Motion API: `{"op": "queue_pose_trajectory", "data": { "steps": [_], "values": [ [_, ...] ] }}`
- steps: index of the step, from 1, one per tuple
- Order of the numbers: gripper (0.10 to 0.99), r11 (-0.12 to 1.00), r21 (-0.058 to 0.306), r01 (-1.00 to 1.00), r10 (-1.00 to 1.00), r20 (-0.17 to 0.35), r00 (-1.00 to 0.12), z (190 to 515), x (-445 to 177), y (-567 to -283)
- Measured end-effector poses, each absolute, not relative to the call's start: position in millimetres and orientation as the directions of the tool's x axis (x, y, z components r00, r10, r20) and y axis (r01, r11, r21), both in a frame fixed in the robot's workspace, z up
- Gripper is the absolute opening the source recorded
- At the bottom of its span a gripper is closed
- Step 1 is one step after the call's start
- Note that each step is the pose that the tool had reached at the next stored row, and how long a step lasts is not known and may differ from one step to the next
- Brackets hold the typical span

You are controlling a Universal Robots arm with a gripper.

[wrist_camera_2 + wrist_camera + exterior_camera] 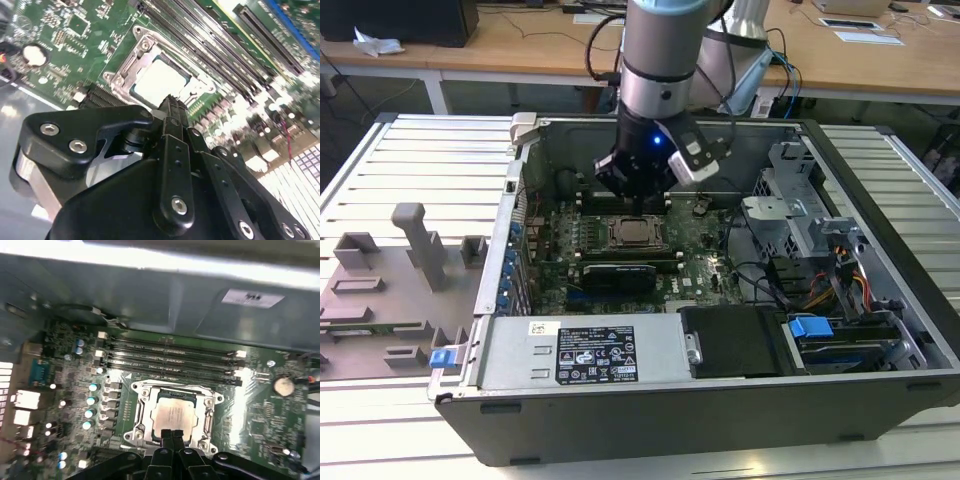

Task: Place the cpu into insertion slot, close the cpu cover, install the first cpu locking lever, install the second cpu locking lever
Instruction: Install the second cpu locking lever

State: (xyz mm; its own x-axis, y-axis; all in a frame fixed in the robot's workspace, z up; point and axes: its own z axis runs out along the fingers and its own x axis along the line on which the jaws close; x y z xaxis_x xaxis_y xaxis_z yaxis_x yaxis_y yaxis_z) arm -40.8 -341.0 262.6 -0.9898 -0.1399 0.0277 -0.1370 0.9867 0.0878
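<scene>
The cpu (pixel 173 415), a silvery square chip, lies flat in the insertion slot (pixel 616 232) on the green motherboard. It also shows as the cpu (pixel 159 80) and the cpu (pixel 639 232). The cpu cover (pixel 206 412) lies down around the chip, whose top shows through the cut-out. My gripper (pixel 173 433) hovers just above the middle of the socket. Its black fingers (pixel 172 107) are pressed together, shut, with nothing between them. In the exterior view the gripper (pixel 642 205) hangs inside the open computer case, above the socket. I cannot tell how the locking levers stand.
Long black memory slots (pixel 170 357) run beside the socket. A coin battery (pixel 283 385) sits on the board. The case walls (pixel 535 160) enclose the board, with a power supply (pixel 595 355) in front, a drive cage (pixel 800 215) at the exterior view's right, and a grey fixture (pixel 410 240) on the table.
</scene>
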Motion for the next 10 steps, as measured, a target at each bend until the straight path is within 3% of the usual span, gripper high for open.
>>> {"op": "queue_pose_trajectory", "data": {
  "steps": [10],
  "values": [
    [0.106, 0.987, 0.088, -0.137, -0.14, 0.028, -0.99, 273.1, -40.8, -340.9]
  ]
}}
